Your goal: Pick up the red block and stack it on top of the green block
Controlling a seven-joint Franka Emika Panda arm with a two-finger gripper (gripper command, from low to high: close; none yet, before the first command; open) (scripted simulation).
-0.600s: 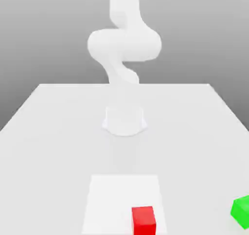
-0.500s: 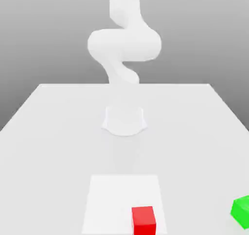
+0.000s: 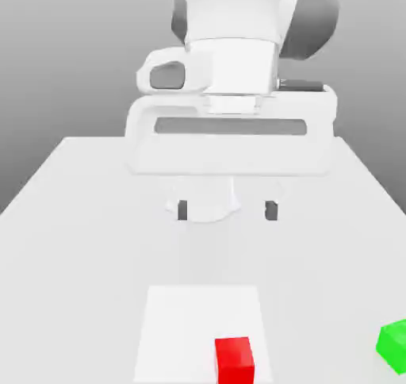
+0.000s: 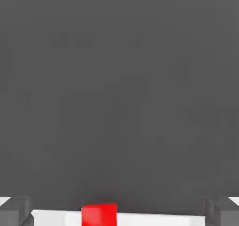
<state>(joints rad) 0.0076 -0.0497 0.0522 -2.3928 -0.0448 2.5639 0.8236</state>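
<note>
The red block [image 3: 235,360] rests on the white table near the front edge, slightly toward the exterior view's right of centre. At the exterior view's far right, partly cut by the frame, lies the green block [image 3: 395,345]. My gripper [image 3: 227,210] hangs well above the table and behind the red block, open, with its two dark fingertips [image 3: 183,210] set wide apart and nothing between them. In the hand view the red block [image 4: 99,215] lies between the two grey fingertips [image 4: 16,211], far below them.
The white table [image 3: 87,240] stretches back to a far edge, with a brighter white square patch [image 3: 182,327] under and around the red block. The arm's round base [image 3: 203,200] stands at mid-table behind the gripper.
The hand has come down into the exterior view, in front of the arm base, where earlier only the arm's upper links were visible. Both blocks have stayed put.
</note>
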